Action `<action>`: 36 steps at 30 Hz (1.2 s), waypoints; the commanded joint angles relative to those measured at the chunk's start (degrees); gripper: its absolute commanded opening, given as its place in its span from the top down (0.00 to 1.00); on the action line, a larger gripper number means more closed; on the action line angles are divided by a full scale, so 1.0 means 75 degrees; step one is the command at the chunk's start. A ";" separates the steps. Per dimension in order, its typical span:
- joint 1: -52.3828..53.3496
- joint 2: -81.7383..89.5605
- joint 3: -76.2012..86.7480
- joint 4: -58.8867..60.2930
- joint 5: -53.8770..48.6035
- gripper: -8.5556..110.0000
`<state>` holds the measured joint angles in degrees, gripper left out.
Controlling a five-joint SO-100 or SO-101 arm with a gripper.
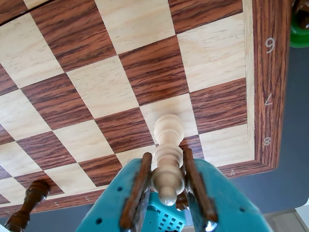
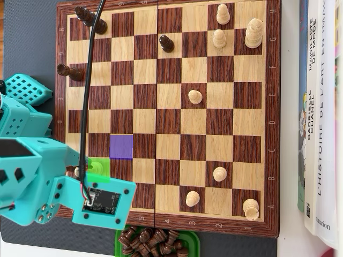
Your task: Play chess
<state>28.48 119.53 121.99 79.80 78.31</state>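
Your gripper (image 1: 166, 181) is clamped around a light chess piece (image 1: 167, 145), which stands upright on the chessboard (image 1: 120, 77) near its numbered edge, beside the corner square.

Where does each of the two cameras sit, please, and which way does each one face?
Wrist view: rides on the arm behind the gripper, looking down its fingers at the chessboard corner; teal jaws clamp a light chess piece.
Overhead view: fixed above, facing straight down on the whole chessboard, books at right; the teal arm enters from the left.
Shared: the board, the gripper and the green tray of dark pieces.
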 commanded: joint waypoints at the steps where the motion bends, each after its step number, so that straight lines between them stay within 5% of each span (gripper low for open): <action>1: 0.0105 0.0223 -0.0188 -0.0035 -0.0082 0.89; 36: 0.0012 0.0129 0.0387 -0.0434 -0.0070 0.89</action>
<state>28.48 119.79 125.16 77.17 78.05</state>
